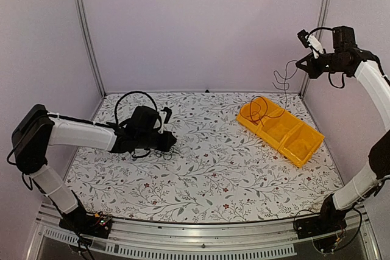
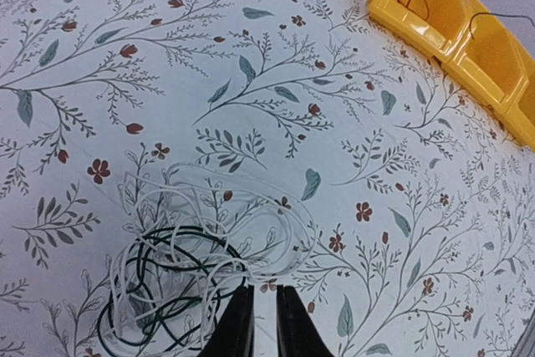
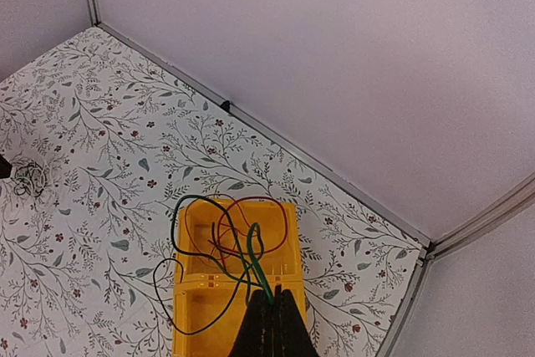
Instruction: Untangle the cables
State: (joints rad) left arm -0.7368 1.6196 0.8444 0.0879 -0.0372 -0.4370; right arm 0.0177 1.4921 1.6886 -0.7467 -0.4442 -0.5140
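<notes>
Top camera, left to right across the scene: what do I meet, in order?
Left gripper at the cable clump → yellow tray → right arm. Right gripper, pinching a cable, hangs over the tray's span, so left unplaced.

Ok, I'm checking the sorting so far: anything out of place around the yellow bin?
No: no cable lies out past the yellow bin's rim; the right gripper holds a green cable above it.

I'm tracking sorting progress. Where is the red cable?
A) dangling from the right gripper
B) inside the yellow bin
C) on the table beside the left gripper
B: the red cable loops inside the yellow bin; the right gripper holds a green cable, and white cables lie by the left gripper.
</notes>
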